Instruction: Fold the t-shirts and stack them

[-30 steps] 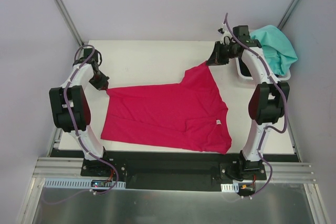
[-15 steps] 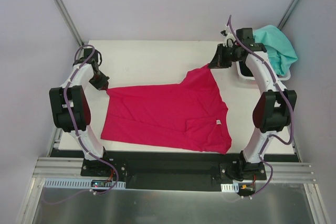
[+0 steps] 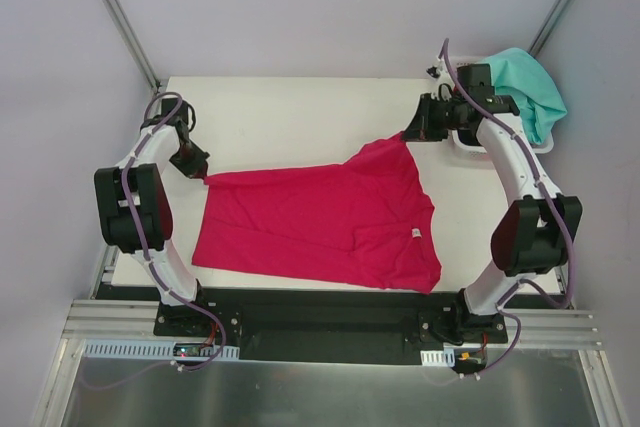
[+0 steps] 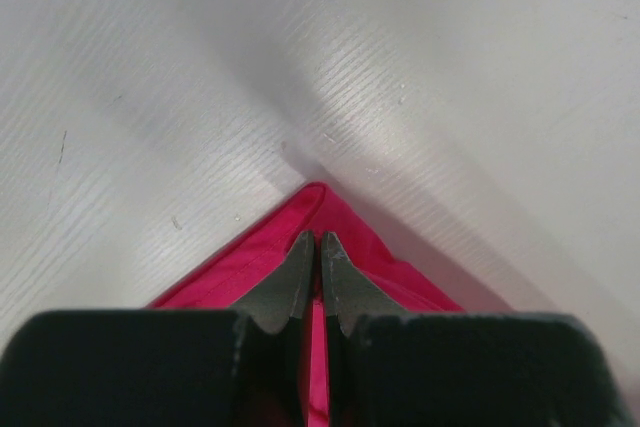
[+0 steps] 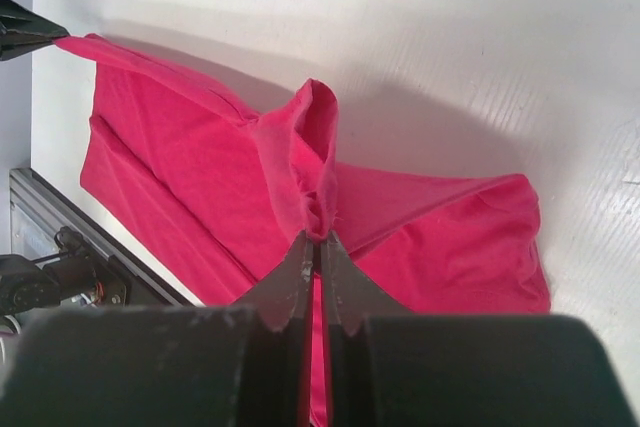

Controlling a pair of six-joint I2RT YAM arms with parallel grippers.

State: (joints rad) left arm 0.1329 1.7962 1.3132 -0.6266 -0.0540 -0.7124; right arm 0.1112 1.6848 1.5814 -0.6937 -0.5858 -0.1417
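A large magenta-pink t-shirt (image 3: 320,217) lies spread across the white table, with a small white label (image 3: 411,234) near its right side. My left gripper (image 3: 203,176) is shut on the shirt's far-left corner (image 4: 318,209), low at the table. My right gripper (image 3: 407,136) is shut on a bunched fold of the shirt (image 5: 318,182) at its far-right top, lifting that part off the surface. A teal-mint t-shirt (image 3: 522,87) hangs over the basket at the back right.
A white plastic basket (image 3: 464,141) stands at the table's back right corner, just behind my right arm. The white table (image 3: 290,117) stretches behind the shirt. A metal rail (image 3: 330,327) runs along the near edge.
My right gripper has moved right and slightly nearer, pulling the shirt's top corner with it and stretching the cloth. My left gripper has shifted slightly with its corner.
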